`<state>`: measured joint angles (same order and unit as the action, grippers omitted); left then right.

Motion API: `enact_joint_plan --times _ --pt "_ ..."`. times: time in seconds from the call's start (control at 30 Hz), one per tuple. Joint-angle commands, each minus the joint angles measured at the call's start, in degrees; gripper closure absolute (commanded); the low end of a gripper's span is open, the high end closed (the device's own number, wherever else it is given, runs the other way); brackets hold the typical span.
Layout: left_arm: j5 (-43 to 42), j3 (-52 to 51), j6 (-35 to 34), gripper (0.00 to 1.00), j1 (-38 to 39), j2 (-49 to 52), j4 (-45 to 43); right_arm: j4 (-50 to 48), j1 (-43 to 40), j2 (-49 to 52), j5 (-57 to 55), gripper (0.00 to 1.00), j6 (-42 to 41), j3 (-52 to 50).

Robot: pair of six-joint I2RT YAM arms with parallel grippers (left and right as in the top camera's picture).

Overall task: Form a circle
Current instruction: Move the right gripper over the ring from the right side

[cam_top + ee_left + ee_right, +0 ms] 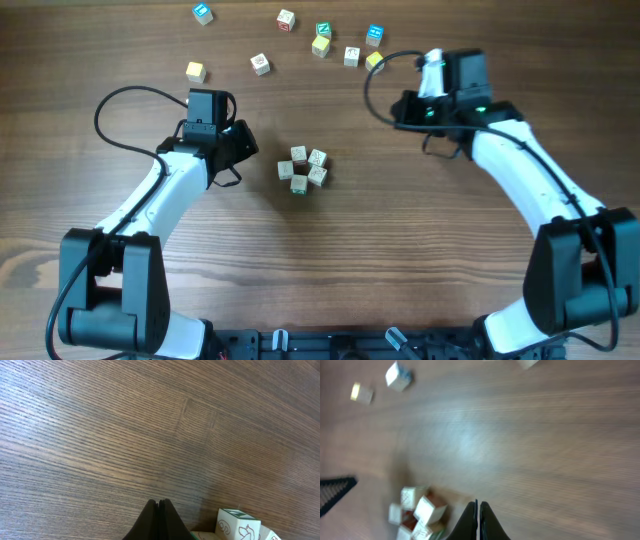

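Ring of five small pale wooden cubes with red and green printed faces (pixel 304 168) sits mid-way across the brown wooden table (pixel 330 260), between the arms. Left gripper (pixel 245 148) is pinched tight and empty, with the ring just beside it on its right. Right gripper (pixel 408 104) is likewise closed on nothing, well apart. I judge the left arm better placed for any nudge.
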<state>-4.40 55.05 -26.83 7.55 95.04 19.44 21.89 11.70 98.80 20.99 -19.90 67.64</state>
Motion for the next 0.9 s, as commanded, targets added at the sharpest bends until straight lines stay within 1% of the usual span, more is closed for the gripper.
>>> enact_joint_plan --times 0.0,0.07,0.1,0.13,0.2,0.23,0.27,0.3,0.33,0.37,0.4,0.43,0.47,0.5,0.57,0.6,0.63,0.7,0.8,0.87 --pt "0.15 0.31 1.07 0.96 0.07 0.76 -0.17 2.84 5.38 1.18 2.21 0.85 0.68 0.07" --pt "0.15 0.31 1.07 0.96 0.07 0.76 -0.2 3.87 7.74 1.79 0.7 0.76 5.03 0.07" --pt "0.15 0.31 1.07 0.96 0.07 0.76 -0.2 4.59 9.16 2.29 -1.53 0.75 4.92 0.07" --pt "0.15 0.31 1.07 0.96 0.07 0.76 -0.2 5.25 10.54 3.04 -2.6 0.76 5.27 0.07" --pt "0.15 0.31 1.07 0.96 0.07 0.76 -0.2 6.21 13.03 4.2 -2.54 0.77 8.61 -0.04" --pt "0.15 0.31 1.07 0.96 0.07 0.76 -0.17 6.36 14.45 4.94 -2.56 0.73 11.19 -0.04" --pt "0.15 0.31 1.07 0.96 0.07 0.76 -0.17 6.23 15.93 5.42 -2.82 0.64 14.4 -0.04" --pt "0.15 0.31 1.07 0.96 0.07 0.76 -0.17 6.08 16.7 5.46 -3.41 0.56 15.96 -0.04" --pt "0.15 0.31 1.09 0.96 0.07 0.76 -0.17 5.97 17.53 5.46 -3.58 0.52 18.73 -0.04" --pt "0.15 0.31 1.09 0.96 0.07 0.76 -0.17 5.99 17.88 5.46 -3.61 0.51 20.7 -0.04" --pt "0.15 0.31 1.07 0.96 0.07 0.76 -0.17 5.97 18.14 5.46 -3.58 0.48 23.63 -0.04" --pt "0.15 0.31 1.09 0.96 0.07 0.76 -0.2 5.79 18.12 5.46 -3.13 0.37 24.44 -0.04" --pt "0.15 0.31 1.09 0.96 0.07 0.76 -0.17 4.87 18.12 5.22 -1.92 0.34 23.78 -0.02" --pt "0.15 0.31 1.09 0.96 0.07 0.76 -0.17 3.61 18.05 5.07 -0.7 0.35 22.51 -0.02" --pt "0.15 0.31 1.09 0.96 0.07 0.76 -0.2 1.86 18.23 4.81 1.31 0.59 24.81 -0.02" --pt "0.15 0.31 1.09 0.96 0.07 0.76 -0.2 2.29 18.62 4.85 1.14 0.6 27.23 -0.04" --pt "0.15 0.31 1.09 0.96 0.07 0.76 -0.2 3.56 19.32 4.87 1.16 0.56 30.16 -0.04" --pt "0.15 0.31 1.09 0.96 0.07 0.76 -0.22 4.96 21.29 4.87 0.46 0.5 35.56 -0.5" --pt "0.15 0.31 1.09 0.96 0.07 0.76 -0.2 4.72 22.75 4.94 -4.94 0.47 35.93 -1.38" --pt "0.15 0.31 1.09 0.96 0.07 0.76 -0.2 3.58 22.84 5.05 -5.11 0.46 35.54 -2.25"
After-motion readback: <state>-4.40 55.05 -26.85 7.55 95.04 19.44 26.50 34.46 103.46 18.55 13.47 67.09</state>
